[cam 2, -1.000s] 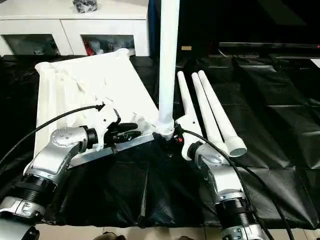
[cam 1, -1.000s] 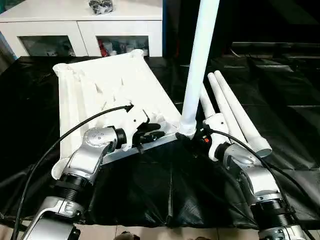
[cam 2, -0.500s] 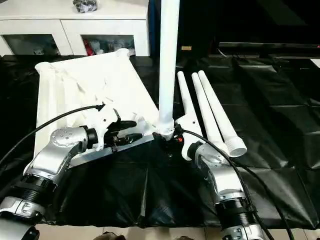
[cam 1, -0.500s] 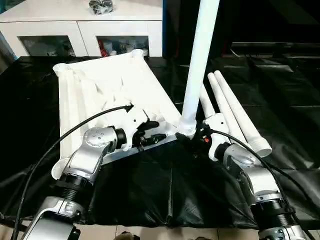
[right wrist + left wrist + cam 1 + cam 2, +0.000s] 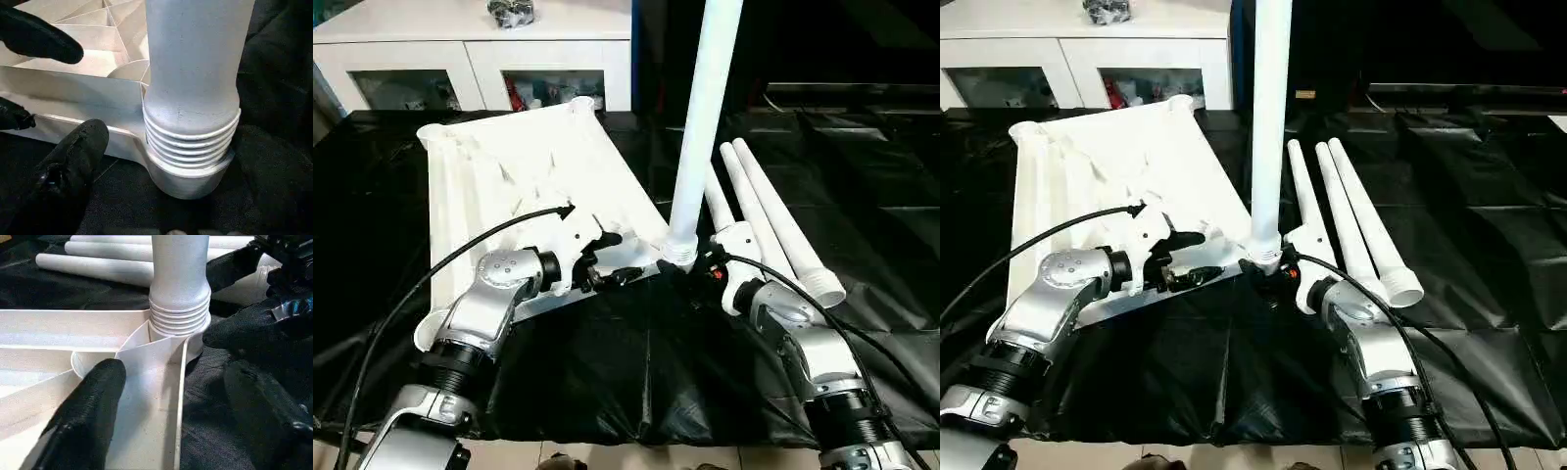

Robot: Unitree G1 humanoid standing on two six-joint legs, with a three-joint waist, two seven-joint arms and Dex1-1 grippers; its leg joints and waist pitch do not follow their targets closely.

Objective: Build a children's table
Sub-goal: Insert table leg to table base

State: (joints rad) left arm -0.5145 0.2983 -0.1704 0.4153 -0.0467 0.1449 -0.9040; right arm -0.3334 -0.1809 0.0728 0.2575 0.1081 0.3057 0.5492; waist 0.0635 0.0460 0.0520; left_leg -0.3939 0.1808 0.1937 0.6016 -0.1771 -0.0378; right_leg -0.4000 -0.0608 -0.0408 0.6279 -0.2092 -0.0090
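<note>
The children's table's white tabletop point(image 5: 509, 186) lies upside down on black sheeting, its ribbed underside facing up. One white leg point(image 5: 705, 117) stands upright in the near right corner socket point(image 5: 680, 253), and its threaded end point(image 5: 190, 132) sits in the socket. Three more legs point(image 5: 773, 220) lie side by side to the right. My left gripper point(image 5: 612, 259) is open astride the tabletop's near edge, with one finger point(image 5: 88, 416) over the ribbed side. My right gripper point(image 5: 693, 266) is open around the upright leg's base, and its finger point(image 5: 73, 161) stands clear of the thread.
A white cabinet point(image 5: 470, 49) with glass doors stands behind the tabletop, with a dark object point(image 5: 512, 12) on top. Black sheeting point(image 5: 636, 362) covers the whole work surface. Cables run along both forearms.
My left gripper's fingers have spread apart off the tabletop's near edge. The right gripper, the upright leg and the tabletop have not moved.
</note>
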